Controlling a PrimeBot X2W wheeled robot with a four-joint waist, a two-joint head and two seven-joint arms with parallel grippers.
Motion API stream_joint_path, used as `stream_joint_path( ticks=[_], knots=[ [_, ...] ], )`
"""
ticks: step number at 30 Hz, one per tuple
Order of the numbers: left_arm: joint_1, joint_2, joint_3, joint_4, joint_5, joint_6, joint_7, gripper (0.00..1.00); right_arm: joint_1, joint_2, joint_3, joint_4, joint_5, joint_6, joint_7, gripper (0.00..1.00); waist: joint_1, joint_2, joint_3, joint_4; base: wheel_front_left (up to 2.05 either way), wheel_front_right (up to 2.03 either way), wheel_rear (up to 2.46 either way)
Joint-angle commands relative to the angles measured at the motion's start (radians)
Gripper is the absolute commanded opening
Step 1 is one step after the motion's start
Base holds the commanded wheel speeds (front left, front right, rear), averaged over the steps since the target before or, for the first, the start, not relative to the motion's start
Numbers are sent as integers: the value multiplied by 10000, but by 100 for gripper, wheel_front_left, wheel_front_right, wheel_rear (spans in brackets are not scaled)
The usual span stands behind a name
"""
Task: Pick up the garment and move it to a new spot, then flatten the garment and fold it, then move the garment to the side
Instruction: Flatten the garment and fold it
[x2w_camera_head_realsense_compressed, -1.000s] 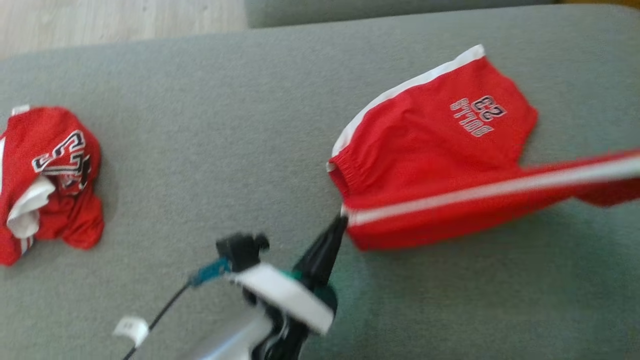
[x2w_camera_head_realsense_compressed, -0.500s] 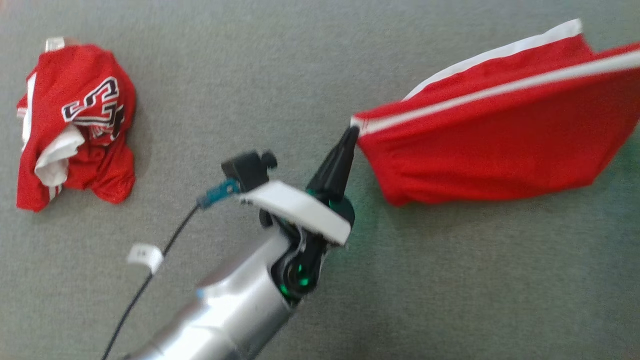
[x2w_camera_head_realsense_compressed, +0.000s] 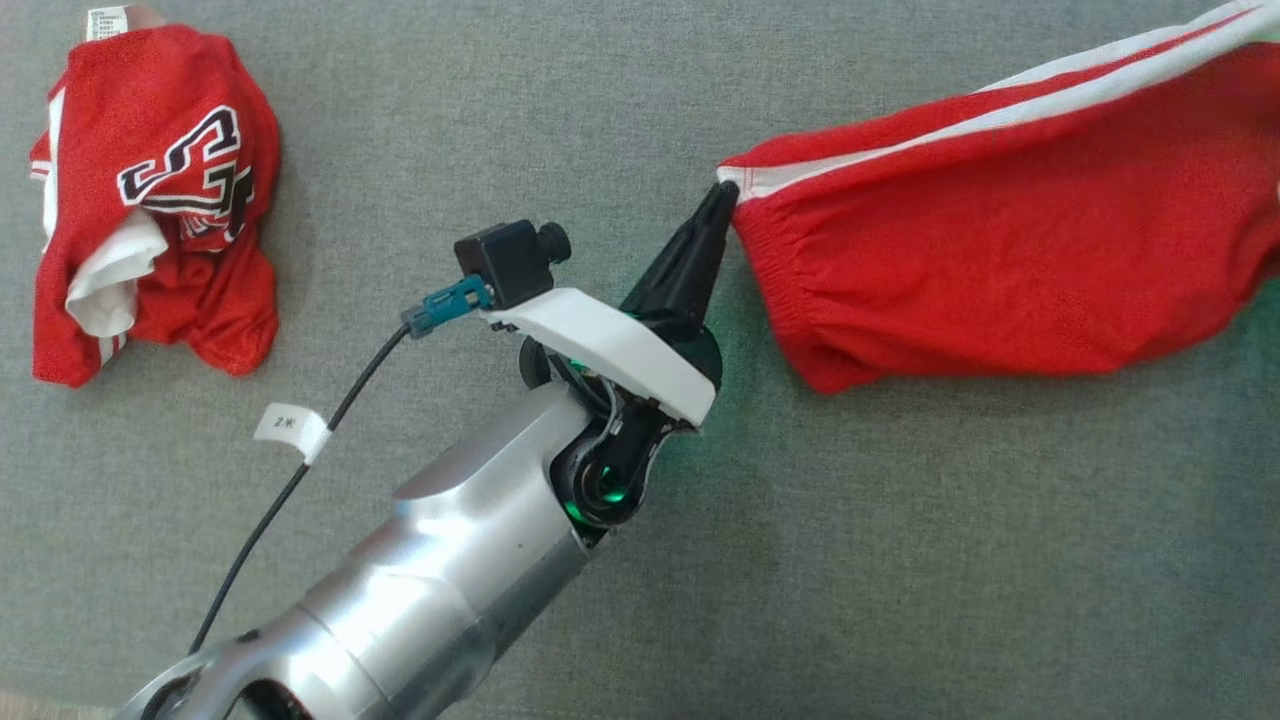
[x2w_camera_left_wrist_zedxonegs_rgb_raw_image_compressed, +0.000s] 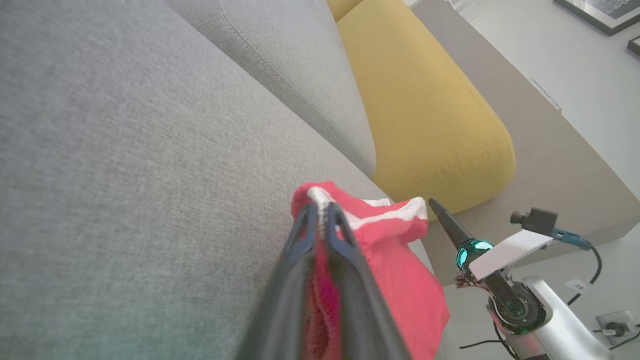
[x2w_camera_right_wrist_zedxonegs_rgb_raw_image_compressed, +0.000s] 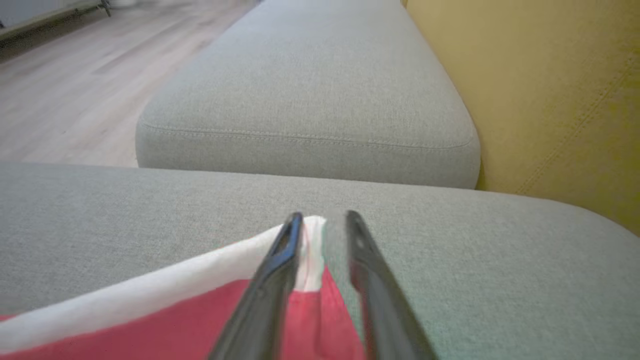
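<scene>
Grey cushion (x2w_camera_head_realsense_compressed: 900, 550) — left hand (x2w_camera_head_realsense_compressed: 722, 190) pinches red shorts (x2w_camera_head_realsense_compressed: 1000, 270).

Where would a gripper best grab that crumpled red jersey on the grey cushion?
Probably the white fold of the jersey, coming straight down from above: it seems to bulge up from the heap, while the edges lie flat on the cushion.
</scene>
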Motion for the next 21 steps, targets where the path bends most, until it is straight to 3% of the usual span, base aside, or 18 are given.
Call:
stream_joint_path(
  ticks=[1, 4, 7, 11, 14, 17, 21],
  knots=[
    [-238, 51, 200, -165, -3, -47, -122, 100, -40, -108, 112, -239, 76, 21, -148, 100, -1, 0, -38, 0, 0, 0, 0],
    [-142, 51, 210, -68, 405, -53, -365, 100, 179, -265, 417, -5, 469, 21, -671, 100, -1, 0, -249, -7, 0, 0, 0],
    [112, 58, 1097, -87, 2120, 172, -445, 100, 762, -483, 517, -34, 921, 21, -1167, 100, -1, 0, -528, -15, 0, 0, 0],
    [1660, 65, 3248, -1418, 5785, 1285, -451, 100, 1681, -601, 609, -83, 1555, 21, -1394, 100, -1, 0, -851, -10, 0, 0, 0],
    [3104, 60, 4182, -2761, 8294, 2133, -453, 100, 2118, -723, 576, 91, 1737, 21, -1386, 100, -1, 0, -1013, 192, 0, 0, 0],
    [4310, 56, 4668, -3908, 10138, 2746, -454, 100, 2222, -851, 408, 426, 1884, 21, -1270, 100, -1, 0, -1082, 537, 0, 0, 0],
    [5432, 53, 4927, -4959, 11670, 3169, -454, 100, 2159, -1175, 166, 1180, 1854, 21, -975, 100, -1, 0, -1091, 1134, 0, 0, 0]
  ],
)
